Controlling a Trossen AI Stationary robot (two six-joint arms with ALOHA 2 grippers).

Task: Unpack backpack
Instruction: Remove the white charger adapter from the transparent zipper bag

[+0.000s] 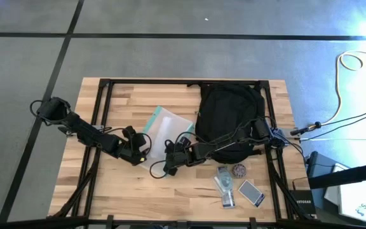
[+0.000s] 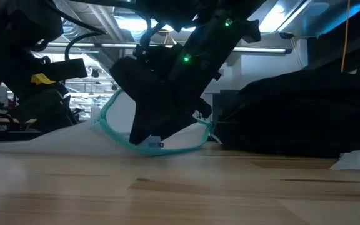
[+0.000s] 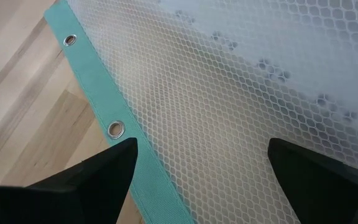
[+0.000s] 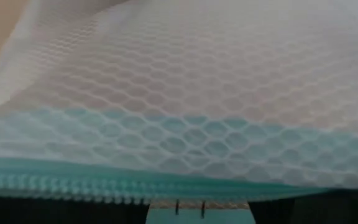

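The backpack (image 1: pixel 229 113) lay slumped on the counter (image 1: pixel 132 191) — soft and bulky, best taken by a strap. The left tool (image 3: pixel 197 180) hung spread over the mesh pouch (image 1: pixel 164 130); whether the right tool (image 1: pixel 170 159) gripped it, I couldn't tell.

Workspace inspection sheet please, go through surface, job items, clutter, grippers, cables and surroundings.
Surface: wooden table, black frame rails across it.
Job's things: backpack lying at the far right of the table; clear teal-edged pouch mid-table.
Clutter: small items near the front right edge.
Grippers: left gripper open over the pouch's teal edge; right gripper at the pouch's zipper edge, grip unclear.
Cables: cream cable and dark leads on the floor, right.
Surroundings: grey floor with black lines.
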